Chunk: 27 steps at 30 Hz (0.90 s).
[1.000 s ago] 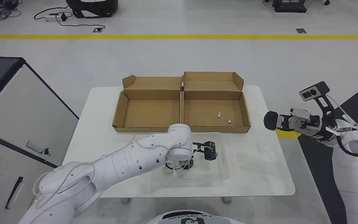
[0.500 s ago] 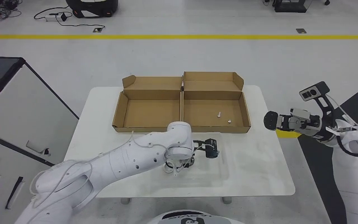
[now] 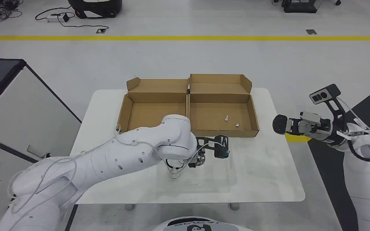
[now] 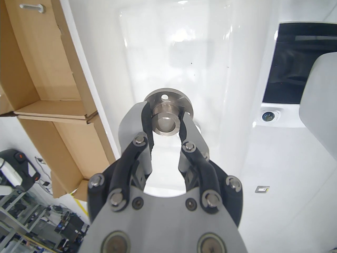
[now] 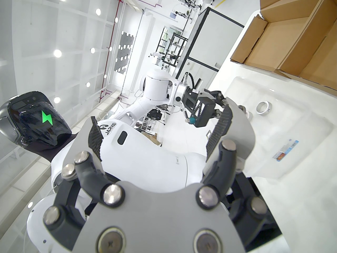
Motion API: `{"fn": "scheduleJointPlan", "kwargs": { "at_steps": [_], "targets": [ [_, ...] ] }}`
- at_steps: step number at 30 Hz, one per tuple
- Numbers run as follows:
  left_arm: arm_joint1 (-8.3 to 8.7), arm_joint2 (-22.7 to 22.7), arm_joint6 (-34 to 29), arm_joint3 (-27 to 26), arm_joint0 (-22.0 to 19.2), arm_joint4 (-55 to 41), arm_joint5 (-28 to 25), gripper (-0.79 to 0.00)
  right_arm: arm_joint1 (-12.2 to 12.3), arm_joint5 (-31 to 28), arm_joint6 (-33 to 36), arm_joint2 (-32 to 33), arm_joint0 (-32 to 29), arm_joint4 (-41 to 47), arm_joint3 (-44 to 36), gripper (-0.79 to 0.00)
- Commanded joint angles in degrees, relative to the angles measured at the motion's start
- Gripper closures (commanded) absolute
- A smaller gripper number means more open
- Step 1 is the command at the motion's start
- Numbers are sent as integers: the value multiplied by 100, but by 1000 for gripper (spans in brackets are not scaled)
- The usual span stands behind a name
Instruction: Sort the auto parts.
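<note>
Two open cardboard boxes, a left box (image 3: 151, 115) and a right box (image 3: 208, 114), stand side by side at the back of the bench (image 3: 272, 179). One clear tray (image 5: 310, 122) lies in front of them.

The loose parts are one flanged bushing (image 4: 181, 101), two metal rings (image 5: 258, 109) and two small pale pieces (image 3: 225, 118) (one reads as a bolt in the left wrist view).

The left gripper (image 4: 164, 111) is stretched out over the tray, jaws clamped on the bushing's sleeve. The right gripper (image 3: 279, 124) hangs beyond the bench's right edge, jaws wide apart.

The rings lie in the tray, and both small pieces lie in the right box.
</note>
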Motion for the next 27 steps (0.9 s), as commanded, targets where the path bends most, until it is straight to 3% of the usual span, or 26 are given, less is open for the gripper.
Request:
{"fn": "scheduleJointPlan", "kwargs": {
  "at_steps": [1, 10, 20, 27],
  "targets": [
    [146, -186, 186, -45, 67, -109, -183, 0, 0, 0, 0, 0, 0, 0, 0, -785],
    [788, -1068, 1367, -51, 616, -385, -1363, 0, 0, 0, 0, 0, 0, 0, 0, -785],
    [1335, -2355, 3387, 156, 1579, -448, -3352, 0, 0, 0, 0, 0, 0, 0, 0, -785],
    [1553, -2666, 4445, -132, 1994, -109, -3352, 0, 0, 0, 0, 0, 0, 0, 0, -785]
  ]
}}
